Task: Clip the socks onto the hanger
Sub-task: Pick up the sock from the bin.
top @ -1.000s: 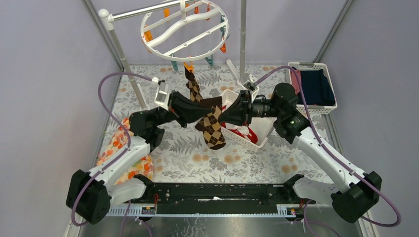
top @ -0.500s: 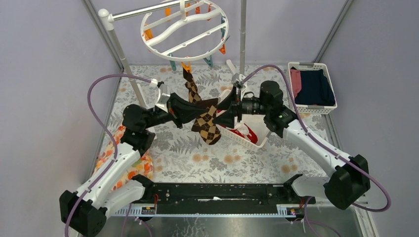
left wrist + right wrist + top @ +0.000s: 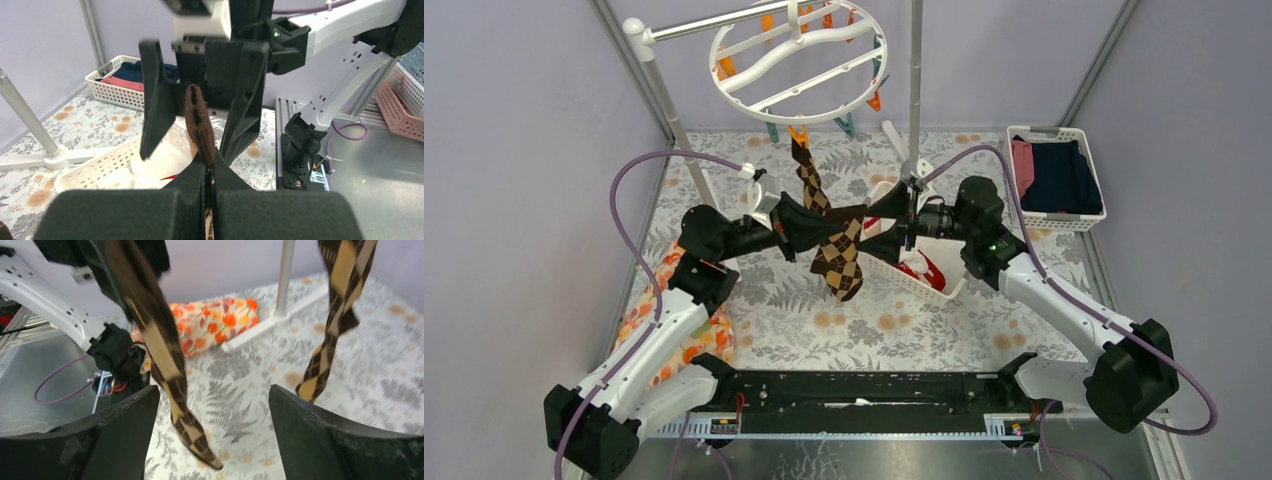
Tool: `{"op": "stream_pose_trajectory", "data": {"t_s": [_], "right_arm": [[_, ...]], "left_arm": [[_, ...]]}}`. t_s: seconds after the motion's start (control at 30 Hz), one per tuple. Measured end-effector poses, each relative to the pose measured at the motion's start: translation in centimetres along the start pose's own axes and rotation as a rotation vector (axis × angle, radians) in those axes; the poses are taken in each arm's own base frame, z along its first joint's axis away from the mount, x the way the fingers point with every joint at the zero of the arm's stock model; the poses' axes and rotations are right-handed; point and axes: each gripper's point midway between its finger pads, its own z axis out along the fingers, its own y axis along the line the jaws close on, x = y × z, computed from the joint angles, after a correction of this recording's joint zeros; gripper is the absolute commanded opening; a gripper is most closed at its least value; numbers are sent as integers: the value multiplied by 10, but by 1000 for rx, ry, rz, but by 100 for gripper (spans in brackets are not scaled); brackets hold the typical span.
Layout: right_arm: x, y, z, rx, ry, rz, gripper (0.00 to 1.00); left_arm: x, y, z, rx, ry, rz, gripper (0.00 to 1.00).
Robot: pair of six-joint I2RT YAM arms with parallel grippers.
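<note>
Argyle sock (image 3: pixel 839 262) in the closed left end effector (image 3: pixel 209 170)

Bright, even light falls from overhead in the top view. There is no glare on the tabletop (image 3: pixel 904 330), and the shadows under the arms are faint and soft-edged. That view is sharp throughout, though the uprights at the far corners lean outward — a wide-lens bend. In the left wrist view the left gripper (image 3: pixel 209 175) fills the bottom as a dark, unfocused mass, and the right gripper (image 3: pixel 187 152) is smeared at its upper part. The right wrist view is the softest — the argyle sock (image 3: pixel 155 350) is streaked with blur, the tabletop pattern is hazy, and its own fingers (image 3: pixel 100 445) are dim.
</note>
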Motion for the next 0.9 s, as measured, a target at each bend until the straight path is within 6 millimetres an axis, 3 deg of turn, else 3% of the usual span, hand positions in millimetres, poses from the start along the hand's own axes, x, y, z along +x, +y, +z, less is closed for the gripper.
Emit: {"op": "stream_pose_trajectory", "data": {"t_s": [0.13, 0.2, 0.33, 0.43, 0.57, 0.67, 0.9], "right_arm": [[-44, 7, 3, -34, -89, -106, 88], [-52, 11, 3, -58, -119, -132, 88], [-40, 15, 5, -94, -151, -117, 88], [-20, 7, 10, -77, -119, -54, 88], [-16, -6, 8, 7, -103, -44, 89], [-23, -18, 1, 116, -113, -65, 89], [-69, -51, -31, 429, -273, -144, 88]], "left_arm": [[1, 1, 0, -1, 3, 6, 0], [1, 1, 0, -1, 4, 10, 0], [3, 2, 1, -2, 8, 9, 0], [10, 7, 3, -3, 23, -11, 0], [20, 14, 4, -22, 59, -57, 0], [17, 19, 1, -55, 63, -67, 0], [-3, 36, -12, -246, 23, -33, 0]]}}
